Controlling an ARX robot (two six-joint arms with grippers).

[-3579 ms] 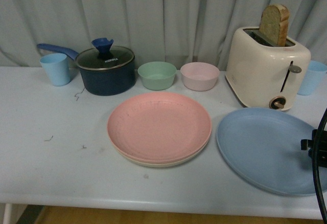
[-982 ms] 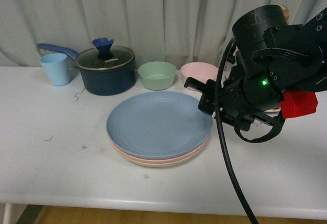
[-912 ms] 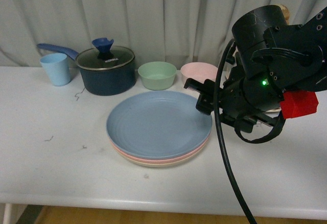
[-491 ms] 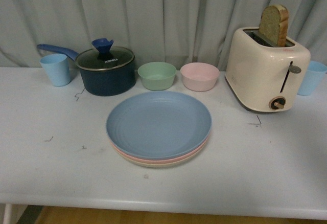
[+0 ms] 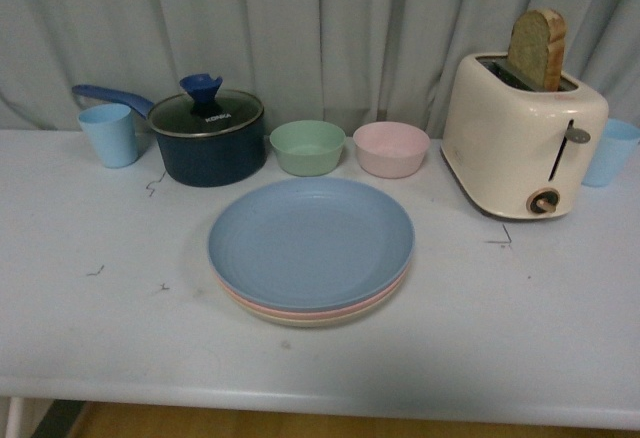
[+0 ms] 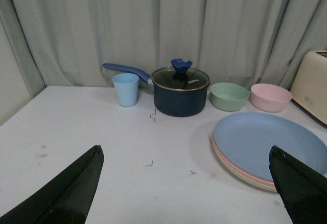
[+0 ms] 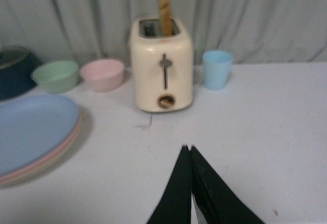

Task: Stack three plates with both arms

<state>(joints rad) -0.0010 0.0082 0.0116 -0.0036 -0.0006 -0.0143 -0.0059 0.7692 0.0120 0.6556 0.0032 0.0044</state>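
all three plates sit in one stack; both my tools are clear of it.

the blue plate (image 5: 311, 241) lies on top, with the pink plate (image 5: 322, 310) under it and the cream plate (image 5: 300, 321) at the bottom, all nested on the surface (image 5: 90, 328). my left tool (image 6: 186, 183) hangs above the surface with its jaws spread wide, holding nothing; the stack lies ahead of it toward its right finger. my right tool (image 7: 189, 155) is pinched together, tips touching and empty; the stack lies ahead and off to its left, the toaster (image 7: 162, 69) straight ahead. i judge the stacking done. the next move calls only for keeping both arms away from the stack and the crockery behind it.
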